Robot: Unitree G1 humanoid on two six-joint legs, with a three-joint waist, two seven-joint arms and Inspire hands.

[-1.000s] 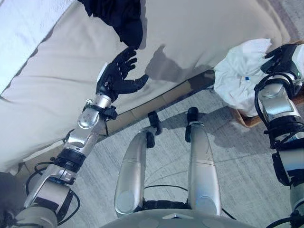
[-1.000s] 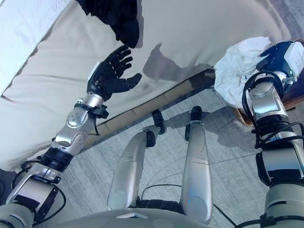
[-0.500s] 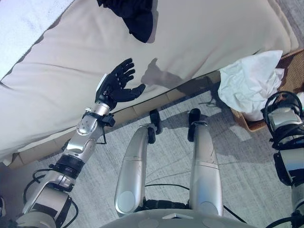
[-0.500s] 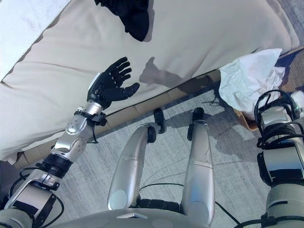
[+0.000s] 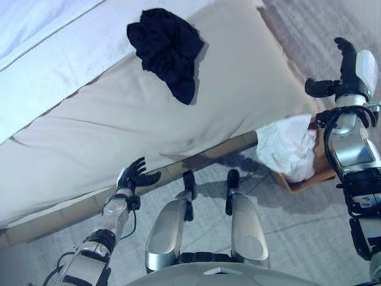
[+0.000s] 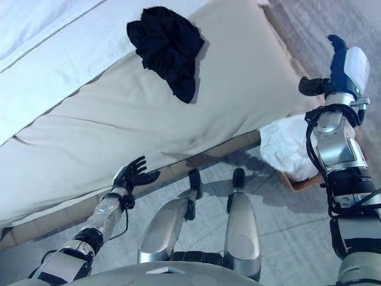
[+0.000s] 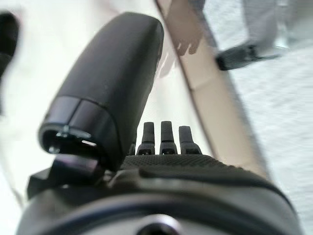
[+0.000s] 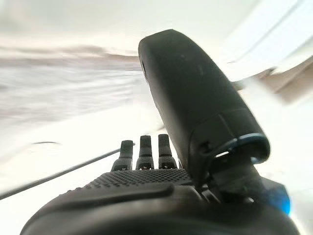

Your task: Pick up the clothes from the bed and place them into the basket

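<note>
A black garment (image 5: pixel 168 52) lies crumpled on the beige bed (image 5: pixel 119 131), far from both hands. A white garment (image 5: pixel 286 149) is heaped in the wicker basket (image 5: pixel 309 179) on the floor at the bed's right corner. My left hand (image 5: pixel 134 177) is open and empty, low by the bed's front edge; its straight fingers show in the left wrist view (image 7: pixel 161 137). My right hand (image 5: pixel 351 74) is open and empty, raised above the basket; its straight fingers show in the right wrist view (image 8: pixel 142 152).
A white sheet (image 5: pixel 41 65) covers the far left of the bed. The bed's wooden frame (image 5: pixel 196 158) runs along the front edge. Grey carpet (image 5: pixel 297 232) surrounds the basket.
The camera view has shifted, showing more of the bed. My left hand has dropped back from near the black garment to the bed's front edge. My right hand has risen from the basket.
</note>
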